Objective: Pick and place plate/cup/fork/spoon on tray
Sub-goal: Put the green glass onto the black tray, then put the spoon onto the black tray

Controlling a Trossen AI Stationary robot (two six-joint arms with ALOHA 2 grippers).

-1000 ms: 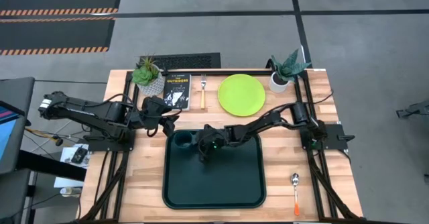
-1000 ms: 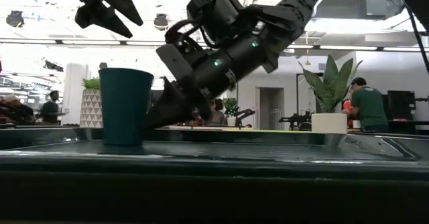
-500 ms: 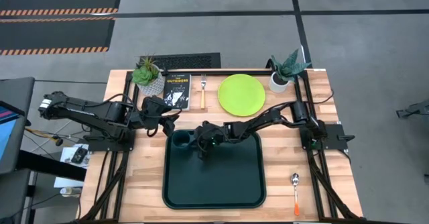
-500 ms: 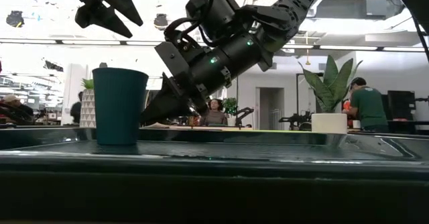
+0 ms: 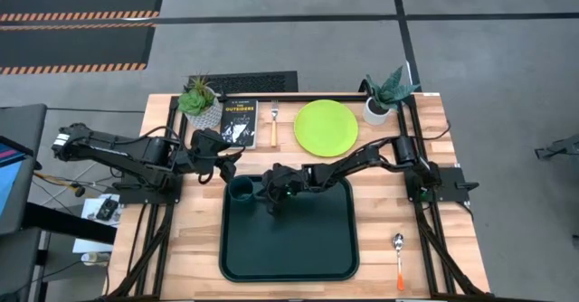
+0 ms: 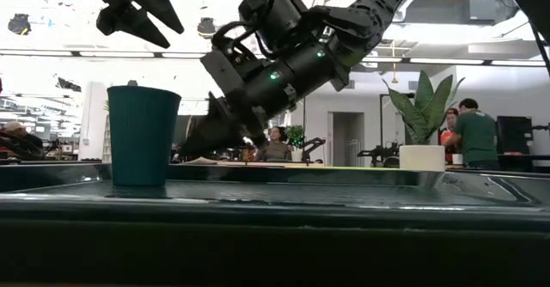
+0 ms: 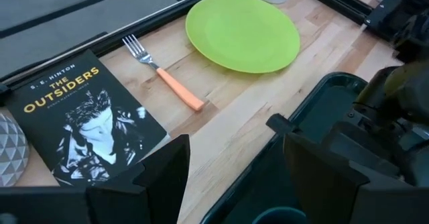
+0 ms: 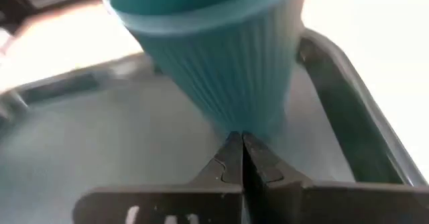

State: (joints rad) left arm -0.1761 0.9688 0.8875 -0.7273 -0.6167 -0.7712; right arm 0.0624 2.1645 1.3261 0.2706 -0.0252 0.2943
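Note:
The dark green cup [image 5: 241,189] stands upright on the floor of the dark green tray [image 5: 289,248], in its far left corner; it also shows in the low view [image 6: 142,134]. My right gripper [image 5: 266,196] is shut, its tips low at the cup's right side. My left gripper [image 5: 226,164] is open and empty, above the table just beyond the tray's far left corner. The lime-green plate [image 5: 326,127] and the fork [image 5: 274,128] lie on the table behind the tray. The spoon [image 5: 398,259] lies right of the tray. My right gripper pushes the cup with its shut fingertips [image 8: 231,158], which meet the cup's ribbed side wall near its bottom [image 8: 231,120]. The fingers come from the table's right side, slanting down. The cup stands upright on the tray floor.
A black book [image 5: 240,121] lies left of the fork. Two white plant pots stand at the far left [image 5: 199,103] and the far right [image 5: 380,103]. The tray's raised rim [image 5: 223,202] is close to the cup's left side. People show in the room beyond.
My right gripper, shut, has gone only slightly toward the table's left edge. The cup has slid upright along the tray floor ahead of it, toward the tray's left rim.

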